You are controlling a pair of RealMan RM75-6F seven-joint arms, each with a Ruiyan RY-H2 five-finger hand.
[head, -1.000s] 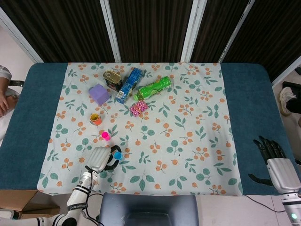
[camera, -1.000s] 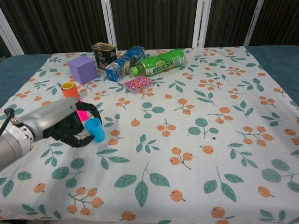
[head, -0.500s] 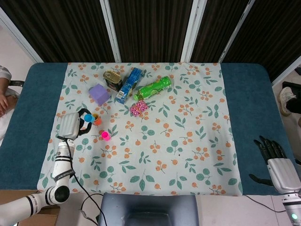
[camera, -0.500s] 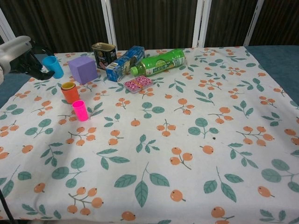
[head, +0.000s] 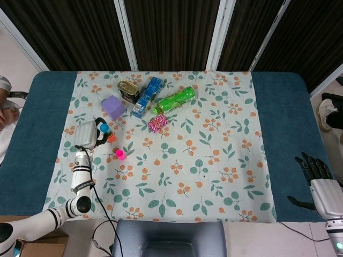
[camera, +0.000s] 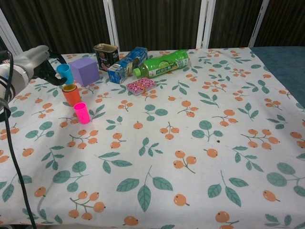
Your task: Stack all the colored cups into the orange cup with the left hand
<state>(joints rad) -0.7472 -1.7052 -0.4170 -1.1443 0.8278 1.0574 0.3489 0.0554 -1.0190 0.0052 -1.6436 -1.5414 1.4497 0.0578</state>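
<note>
Left hand [camera: 35, 62] has the blue cup [camera: 65, 74] gripped right over the orange cup [camera: 72, 94] (pink cup [camera: 81, 112] just beside it), while the right hand [head: 317, 181] sits open, holding nothing.

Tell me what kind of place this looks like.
Probably a robot test setup in a lab: a table under a floral cloth, dark curtained panels behind, and assorted props like a green bottle and a purple cube.

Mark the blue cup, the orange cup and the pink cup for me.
blue cup [camera: 65, 74]: chest view, on its side wall, held by the left robot hand.
orange cup [camera: 72, 96]: chest view, on its front wall.
pink cup [camera: 81, 113]: chest view, mid side wall.
</note>
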